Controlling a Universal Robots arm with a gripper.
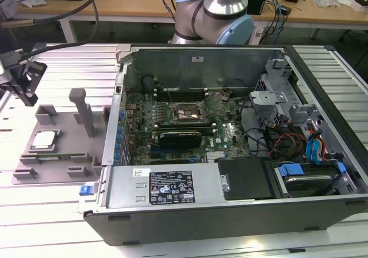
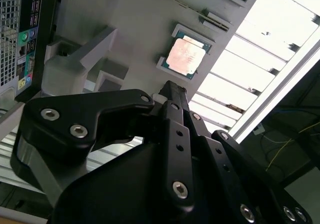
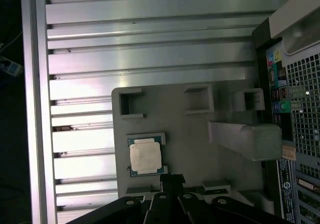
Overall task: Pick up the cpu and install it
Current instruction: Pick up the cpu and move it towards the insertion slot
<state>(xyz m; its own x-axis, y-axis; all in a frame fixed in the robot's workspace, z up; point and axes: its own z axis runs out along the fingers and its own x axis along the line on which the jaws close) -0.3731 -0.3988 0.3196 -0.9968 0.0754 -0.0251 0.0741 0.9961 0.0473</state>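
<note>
cpu [image 1: 45, 140] sits flat, metal top up, in a shallow pocket of the grey tray [image 1: 63, 151] on the slatted counter [image 1: 52, 223]. In the exterior view that puts it at about 9 o'clock from the open computer case [image 1: 230, 212] and well apart from the socket [image 1: 187, 113] on the board inside. The gripper [image 1: 27, 97] hangs over the tray's far end, about 11 o'clock from the cpu, not touching it. In both wrist views the gripper [image 2: 171, 87] [image 3: 172, 176] has its fingers pressed together with nothing between them, and the tip points toward the cpu [image 2: 185, 56] [image 3: 145, 156], near it but clear of it. Nothing picked up, socket empty as far as I can see. Handling, my judgement: light, thin, rigid chip. The smooth metal lid is likely slippery, and the underside contacts are fragile, so no squeezing on the faces. Best hold is across two opposite side edges, on the sides left free by the pocket's raised lips, keeping it level. The low profile leaves little edge to catch. Which edges are fully free is hard to tell.
</note>
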